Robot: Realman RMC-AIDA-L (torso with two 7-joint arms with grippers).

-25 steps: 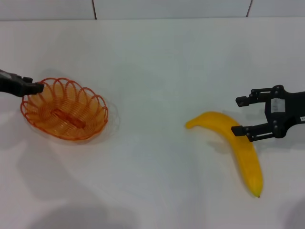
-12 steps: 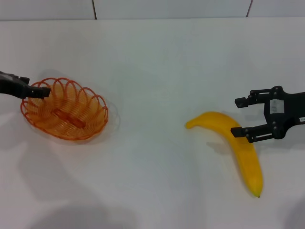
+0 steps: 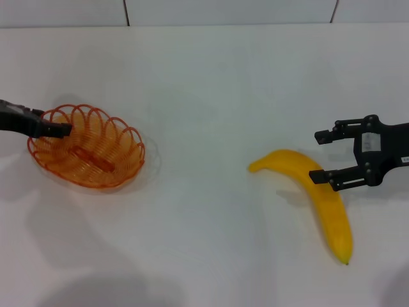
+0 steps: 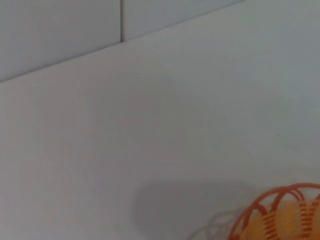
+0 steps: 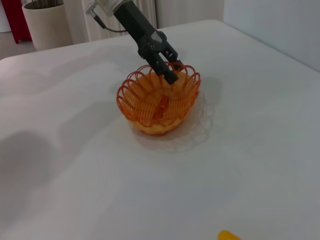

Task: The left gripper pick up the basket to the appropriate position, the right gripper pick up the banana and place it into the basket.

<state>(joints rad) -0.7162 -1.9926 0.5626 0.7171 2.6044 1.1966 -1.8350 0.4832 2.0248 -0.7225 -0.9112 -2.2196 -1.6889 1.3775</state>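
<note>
The orange wire basket (image 3: 96,160) sits on the white table at the left; it also shows in the left wrist view (image 4: 280,215) and the right wrist view (image 5: 150,107). My left gripper (image 3: 62,130) reaches in from the left over the basket's far-left rim, its fingers wide apart at the rim (image 5: 171,75). The yellow banana (image 3: 332,208) lies at the right, dark tip toward me; only its end shows in the right wrist view (image 5: 227,235). My right gripper (image 3: 319,155) is open, one finger over the banana's middle, the other beyond it.
The white table (image 3: 211,96) runs back to a tiled wall (image 3: 223,9). Bare surface lies between basket and banana. A pale planter (image 5: 47,20) stands off the table behind the left arm.
My left gripper has moved right and a little toward me, from the basket's outer left rim to over its inside edge. The right gripper, banana and basket have stayed put.
</note>
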